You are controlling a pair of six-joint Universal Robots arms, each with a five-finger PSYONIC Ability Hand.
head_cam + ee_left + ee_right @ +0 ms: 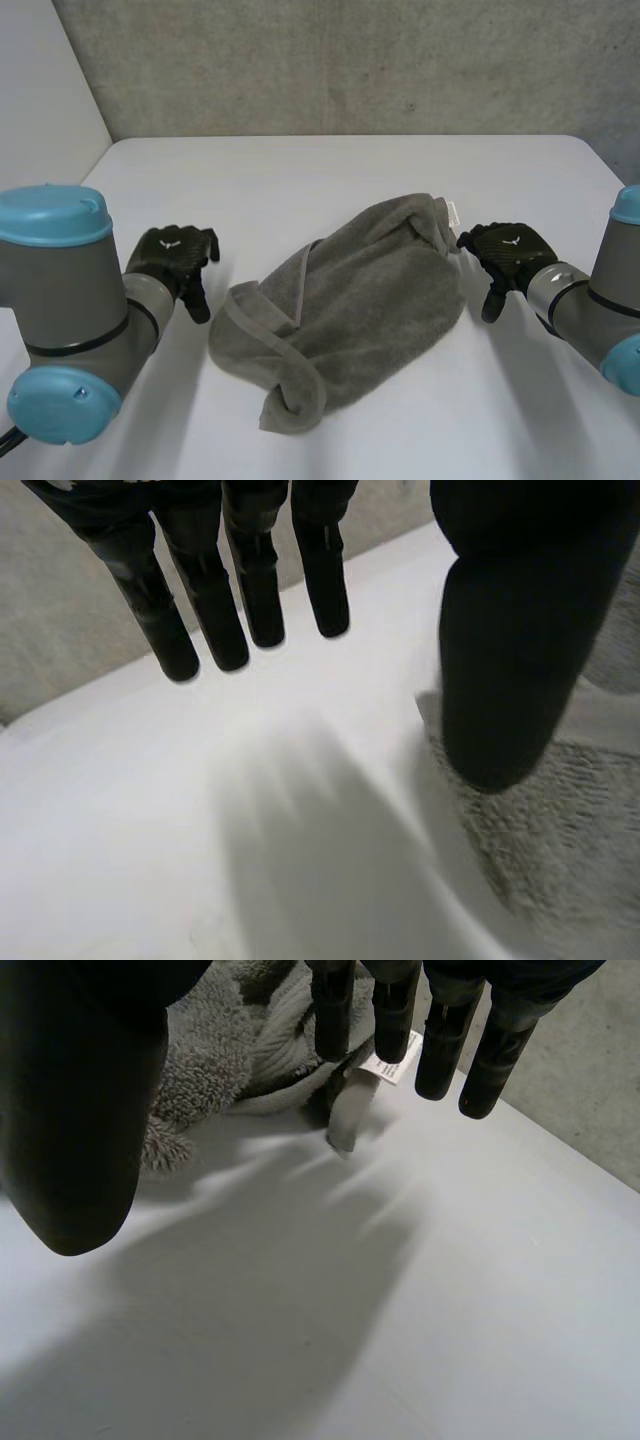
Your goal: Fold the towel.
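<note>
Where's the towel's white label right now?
The white label sticks out of the grey towel's far right corner in the head view, just off the right hand; the right wrist view shows it by that hand's fingertips.

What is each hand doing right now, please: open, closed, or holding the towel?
Left hand: open, holding nothing, beside the towel.
Right hand: open, holding nothing, at the towel's other side.

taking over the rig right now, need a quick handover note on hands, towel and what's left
Towel: grey, rumpled in a heap mid-table.
Left hand: open, holding nothing, beside the towel's left end.
Right hand: open, holding nothing, by the towel corner with the label.
Done: no neat fold yet.
Left: grasp corners, spread flat, fold.
</note>
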